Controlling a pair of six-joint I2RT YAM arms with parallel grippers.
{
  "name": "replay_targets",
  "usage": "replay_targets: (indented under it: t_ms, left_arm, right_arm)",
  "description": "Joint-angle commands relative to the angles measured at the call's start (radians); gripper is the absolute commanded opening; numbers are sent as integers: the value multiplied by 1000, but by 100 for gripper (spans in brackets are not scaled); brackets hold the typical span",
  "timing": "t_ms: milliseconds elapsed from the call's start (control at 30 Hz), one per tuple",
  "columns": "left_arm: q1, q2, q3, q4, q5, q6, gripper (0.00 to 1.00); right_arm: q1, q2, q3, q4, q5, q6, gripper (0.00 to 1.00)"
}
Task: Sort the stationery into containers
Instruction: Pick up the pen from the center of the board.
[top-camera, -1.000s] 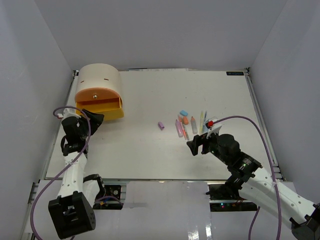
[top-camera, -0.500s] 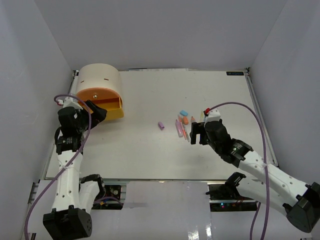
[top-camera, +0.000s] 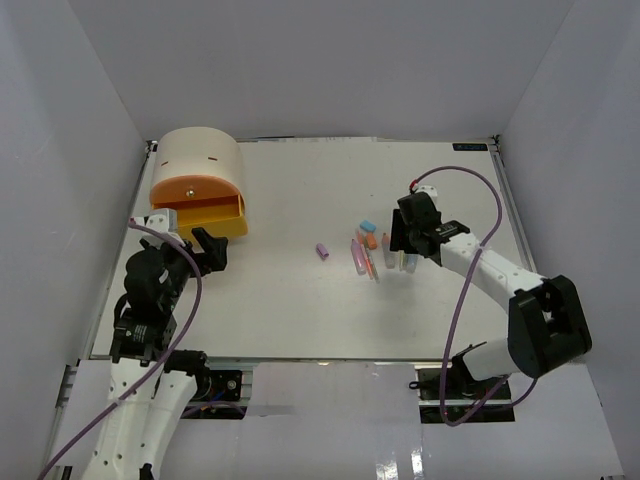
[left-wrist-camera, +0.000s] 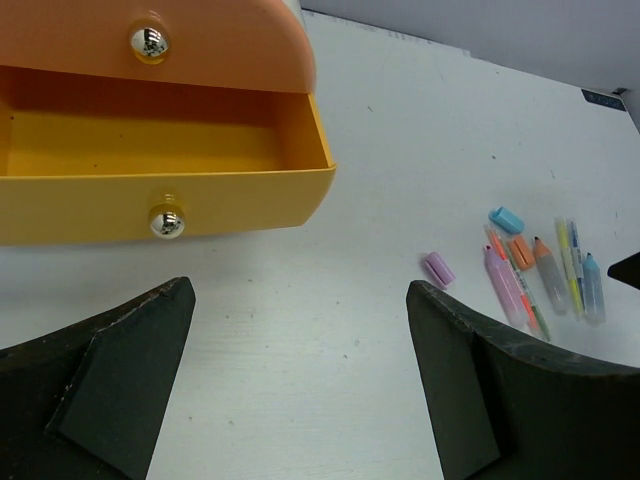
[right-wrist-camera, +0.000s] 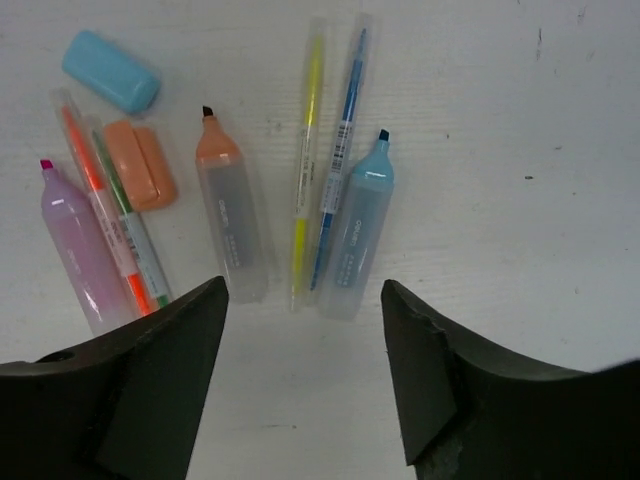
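Above the markers (right-wrist-camera: 232, 222), right tool (right-wrist-camera: 303, 298) agape

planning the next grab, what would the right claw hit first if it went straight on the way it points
Probably the yellow pen, lying midway between the open fingers of the right claw; the orange highlighter and blue pen sit close beside it. Depth is unclear.

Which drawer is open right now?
The yellow drawer: it is pulled out with its inside showing, while the peach-orange drawer directly above it sits pushed back.
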Motion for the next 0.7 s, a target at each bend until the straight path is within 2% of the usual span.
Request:
replay_targets:
  t_ms: [0,233,467,667]
  left_arm:
    - [-19,-48,-32,25,-66,23,98]
    - [-30,-73,-150,90,-35,-49,98]
    - [-40,-72,-167,100,-47,-37,98]
    - [-42,-67,-169,103,-59,-31,98]
  right_arm:
    - [-34,71,100,7,-2,-9,67]
    - [-48,216,201,15,-19,-43,47]
    - [-73,343,244,17,-39,-43,41]
    - [-74,391,258,35,-80,-53,36]
